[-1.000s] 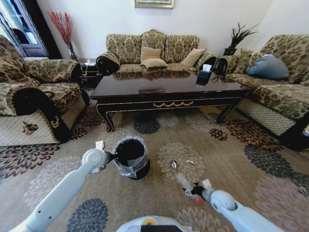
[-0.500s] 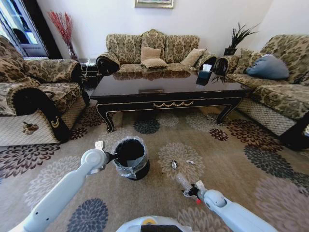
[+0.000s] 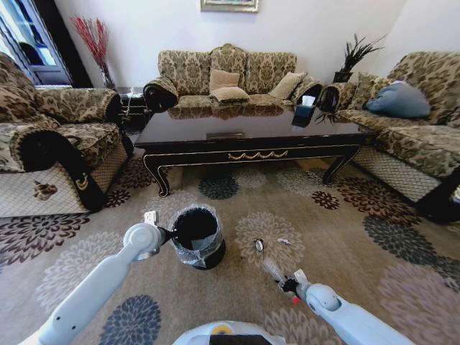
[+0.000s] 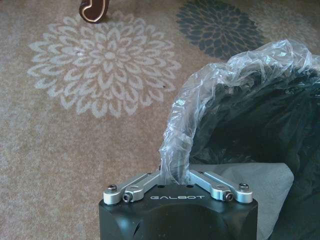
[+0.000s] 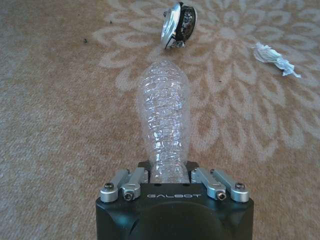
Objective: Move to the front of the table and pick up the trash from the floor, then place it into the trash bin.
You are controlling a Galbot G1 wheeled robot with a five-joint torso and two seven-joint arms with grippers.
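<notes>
The shiny dark table (image 3: 248, 136) stands on the flowery carpet (image 3: 338, 237). In front of it sits the round black bin (image 3: 198, 237) with a crinkly clear bag. The left gripper (image 4: 175, 182) pinches the bag's rim. The right gripper (image 5: 170, 180) squeezes a bumpy clear bottle (image 5: 164, 120) lying on the carpet, near a silvery cup (image 5: 177, 22) and a white scrap (image 5: 272, 57).

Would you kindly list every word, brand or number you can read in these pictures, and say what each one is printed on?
"GALBOT" on the black body of the left pincer, which grips the liner of the trash bin.
"GALBOT" on the black body of the right pincer, shut on the clear bottle.
No label can be read on the bottle; the framed picture on the wall shows no readable text.
</notes>
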